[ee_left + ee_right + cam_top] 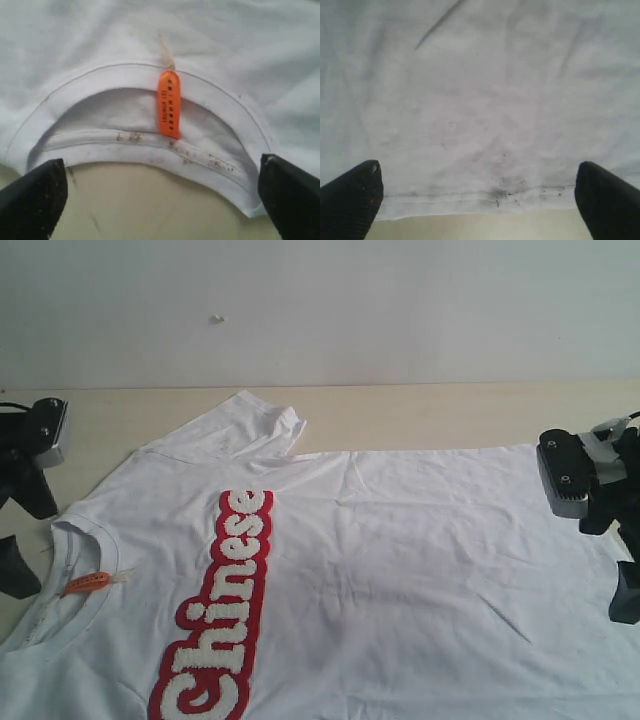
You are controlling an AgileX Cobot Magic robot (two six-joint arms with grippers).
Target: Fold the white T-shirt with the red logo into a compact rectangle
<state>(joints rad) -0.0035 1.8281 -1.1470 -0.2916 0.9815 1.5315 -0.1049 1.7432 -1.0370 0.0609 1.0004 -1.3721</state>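
Observation:
The white T-shirt (400, 560) lies spread flat, front up, on the beige table (430, 415), with its collar at the left and its hem at the right. The red logo (225, 610) runs across the chest in white letters. An orange neck tag (169, 104) lies inside the ribbed collar (150, 152). My left gripper (25, 532) stands open just off the collar's edge, with bare table between its fingers (32, 200). My right gripper (615, 555) stands open over the stitched hem (480, 197), holding nothing.
The far sleeve (262, 425) lies bunched toward the table's back edge. A plain white wall (400, 310) rises behind the table. The shirt's near part runs out of the exterior view at the bottom.

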